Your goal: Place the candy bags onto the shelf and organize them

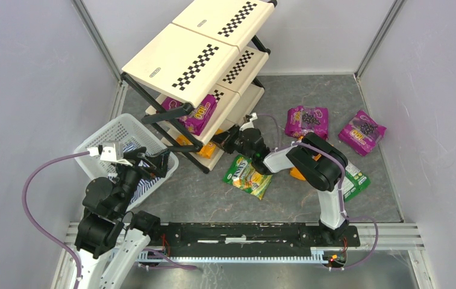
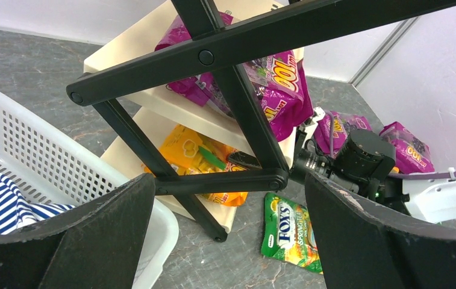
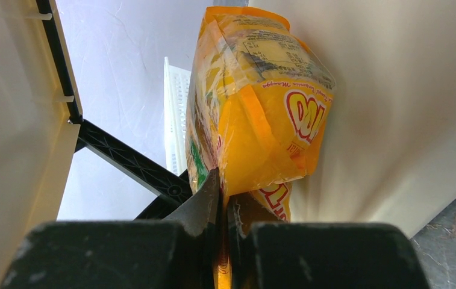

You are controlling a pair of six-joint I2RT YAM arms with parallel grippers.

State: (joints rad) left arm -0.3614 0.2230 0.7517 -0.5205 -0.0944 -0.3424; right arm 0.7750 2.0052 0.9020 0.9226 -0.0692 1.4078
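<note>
Pale walls close in a grey mottled worktop [image 1: 213, 198], and the cream, checker-striped shelf [image 1: 201, 60] stands on it as our landmark. The right fingers [image 3: 201, 205] are pinched almost together on the edge of an orange bag [image 3: 255, 108], which sits inside the shelf's lowest tier beside a cream panel. The left fingers [image 2: 93, 241] are spread wide with nothing between them. They face the shelf's black side frame, next to a white basket [image 1: 102, 141].

A purple bag [image 1: 198, 114] lies on the shelf's middle tier, and a green bag [image 1: 248, 176] lies on the worktop just in front of the shelf. Two more purple ones lie well to the shelf's right.

We judge these packets light, soft and slippery, with glossy film and loose contents that shift. We would grip at the flat sealed edge, since a pinch on the bulging middle could slide off.
</note>
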